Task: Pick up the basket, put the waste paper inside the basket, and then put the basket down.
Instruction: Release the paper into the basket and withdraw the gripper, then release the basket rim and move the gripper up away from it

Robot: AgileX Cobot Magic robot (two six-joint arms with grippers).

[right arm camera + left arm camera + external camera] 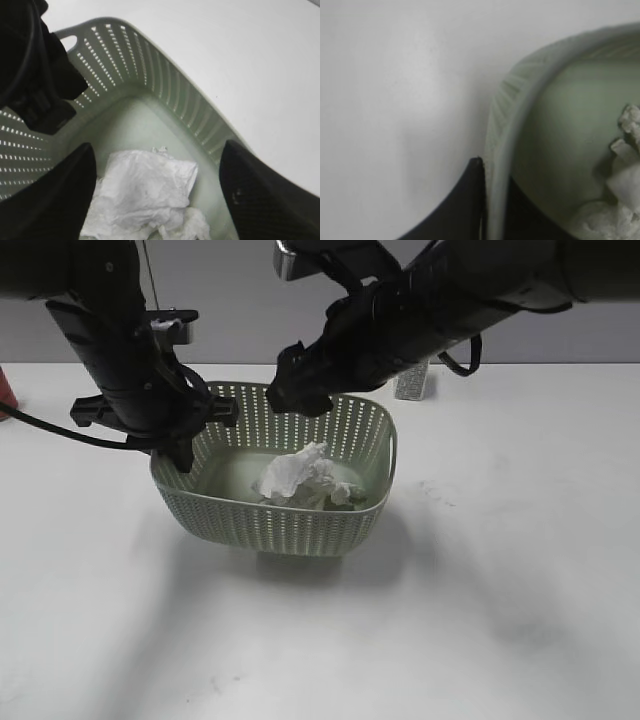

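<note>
The pale green perforated basket (330,525) hangs tilted a little above the white table, casting a shadow below it. My left gripper (187,445) is shut on its left rim; in the left wrist view its fingers (495,200) pinch the basket wall (520,110). Crumpled white waste paper (305,478) lies on the basket floor and shows in the left wrist view (620,195). My right gripper (300,390) is open and empty above the basket's back rim; in the right wrist view its fingers (157,192) spread over the waste paper (145,192) inside the basket (170,95).
A white-grey carton (412,380) stands behind the right arm at the back of the table. A red object (5,395) sits at the far left edge. The white table (500,620) stretches in front and to the right.
</note>
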